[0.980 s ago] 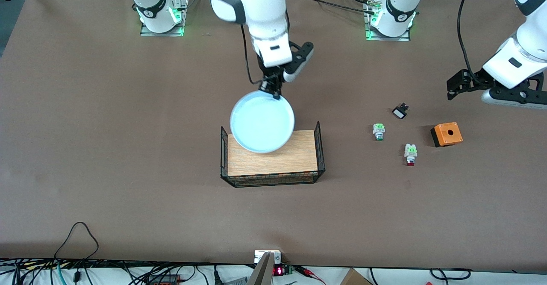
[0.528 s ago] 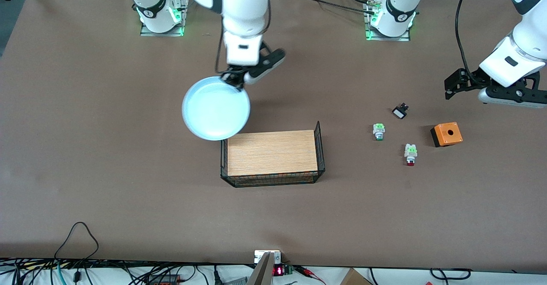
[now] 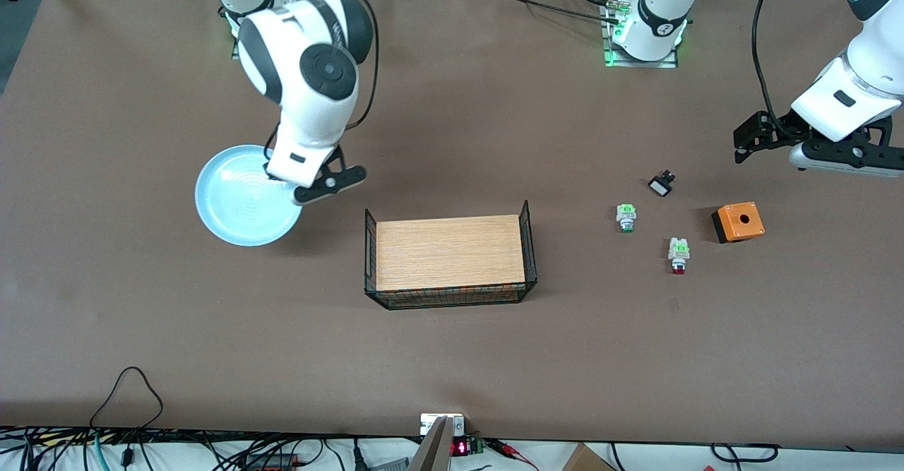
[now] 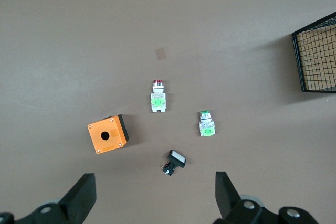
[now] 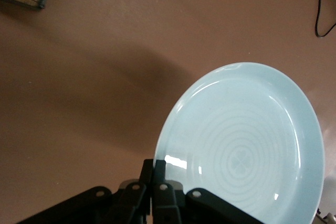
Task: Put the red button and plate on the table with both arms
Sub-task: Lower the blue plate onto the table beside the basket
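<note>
Over the brown tabletop (image 3: 141,330), toward the right arm's end, hangs the plate (image 3: 236,199): round, shallow, pale blue, faint rings inside its raised rim. Right hand (image 5: 157,177) pinches that rim tight, fingers clamped together on the edge, plate tilted clear of the wire-sided wooden platform (image 3: 450,252). Down the left arm's end, the left hand (image 4: 152,200) hovers with fingers spread wide, gripping nothing. Beneath it, on the tabletop: the red button (image 3: 679,254), red tip, silvery collar, whitish body, green top, lying between the green-tipped switch (image 3: 626,217) and orange box (image 3: 739,221).
</note>
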Robot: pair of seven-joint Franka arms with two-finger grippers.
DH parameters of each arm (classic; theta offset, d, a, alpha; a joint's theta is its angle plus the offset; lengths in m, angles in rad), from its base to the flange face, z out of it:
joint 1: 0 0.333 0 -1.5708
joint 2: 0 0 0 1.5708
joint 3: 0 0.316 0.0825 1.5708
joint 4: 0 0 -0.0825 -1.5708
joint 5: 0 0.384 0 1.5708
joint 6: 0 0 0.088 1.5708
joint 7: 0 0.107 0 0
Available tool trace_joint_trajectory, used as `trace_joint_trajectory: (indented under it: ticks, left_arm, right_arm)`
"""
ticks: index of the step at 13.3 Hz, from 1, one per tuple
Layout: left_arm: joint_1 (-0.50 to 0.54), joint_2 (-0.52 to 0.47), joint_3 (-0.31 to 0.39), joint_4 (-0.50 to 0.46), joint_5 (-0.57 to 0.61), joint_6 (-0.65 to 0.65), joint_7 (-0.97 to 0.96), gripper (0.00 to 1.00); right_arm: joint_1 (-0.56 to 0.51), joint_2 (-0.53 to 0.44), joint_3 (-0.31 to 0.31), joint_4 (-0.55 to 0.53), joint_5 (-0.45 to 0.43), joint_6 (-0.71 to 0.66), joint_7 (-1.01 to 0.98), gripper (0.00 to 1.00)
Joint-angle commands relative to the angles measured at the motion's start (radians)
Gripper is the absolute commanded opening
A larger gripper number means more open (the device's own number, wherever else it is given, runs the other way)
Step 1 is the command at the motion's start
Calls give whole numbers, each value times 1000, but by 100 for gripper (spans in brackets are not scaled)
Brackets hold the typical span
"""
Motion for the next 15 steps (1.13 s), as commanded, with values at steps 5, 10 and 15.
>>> trace_joint_trajectory:
  ticks: [5, 10, 15]
  left_arm:
    - [-12, 6, 7, 33, -3, -24, 14, 100]
    - [-12, 9, 7, 34, -3, -24, 16, 100]
    - [-12, 9, 7, 34, -3, -25, 14, 100]
  right_arm:
    - [-94, -19, -20, -308, -19, 342, 246, 0]
    - [-137, -10, -20, -458, -19, 550, 322, 0]
    - [-141, 41, -22, -489, -19, 624, 398, 8]
